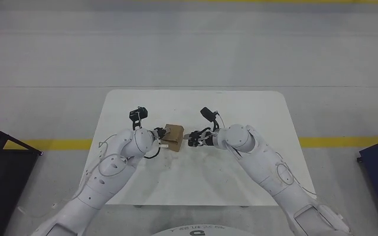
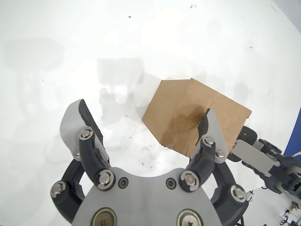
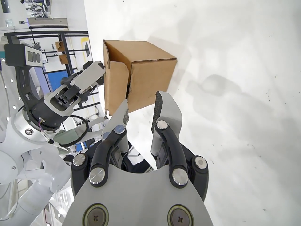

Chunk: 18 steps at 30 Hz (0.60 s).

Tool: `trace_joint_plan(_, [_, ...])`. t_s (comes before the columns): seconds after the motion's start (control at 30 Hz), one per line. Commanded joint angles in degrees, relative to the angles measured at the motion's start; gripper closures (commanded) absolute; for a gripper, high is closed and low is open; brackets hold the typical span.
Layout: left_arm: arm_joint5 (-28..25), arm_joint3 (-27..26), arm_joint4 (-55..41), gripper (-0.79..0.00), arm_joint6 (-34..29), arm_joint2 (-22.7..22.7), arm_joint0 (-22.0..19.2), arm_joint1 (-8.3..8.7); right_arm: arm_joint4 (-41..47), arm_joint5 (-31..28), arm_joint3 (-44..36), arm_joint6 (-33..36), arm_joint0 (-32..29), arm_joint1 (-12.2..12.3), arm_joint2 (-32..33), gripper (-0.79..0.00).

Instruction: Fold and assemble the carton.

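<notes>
carton (image 1: 174, 137) sits near the middle of the white table (image 1: 248, 112), between the two grippers, and it is already squared up into a box: the right wrist view shows brown walls meeting at crisp corners. what looks unfinished is the end turned toward the left arm. one flap lies folded across it with a dark slit beside it, and another edge juts out past the wall, so that end is not flush or locked as far as i can judge. the same end, seen from the left wrist, carries a dark shadow from the gripper. left gripper (image 2: 145, 106) is spread wide and holds nothing, with one fingertip (image 2: 207, 121) seeming to rest against the shadowed face. right gripper (image 3: 142, 97) meets the carton from the opposite side, right at the box's lower edge. its jaws are partly apart, wider than a sheet of card, and clamp nothing i can see. my guess is that the shaping is mostly done; pressing the loose flaps home is left, plus any end hidden here.
</notes>
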Motion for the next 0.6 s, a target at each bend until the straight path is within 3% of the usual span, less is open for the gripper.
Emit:
trace_joint_plan(0.0, [0.0, 0.2, 0.1, -0.785, -0.1, 0.1, -0.2, -0.11, -1.0, -0.2, -0.6, 0.5, -0.3, 0.1, -0.3, -0.249])
trace_joint_plan(0.57, [0.1, 1.2, 1.4, -0.785, -1.6, 0.7, -1.7, -0.82, -3.2, 3.0, -0.4, 1.8, 2.4, -0.5, -3.6, -0.24])
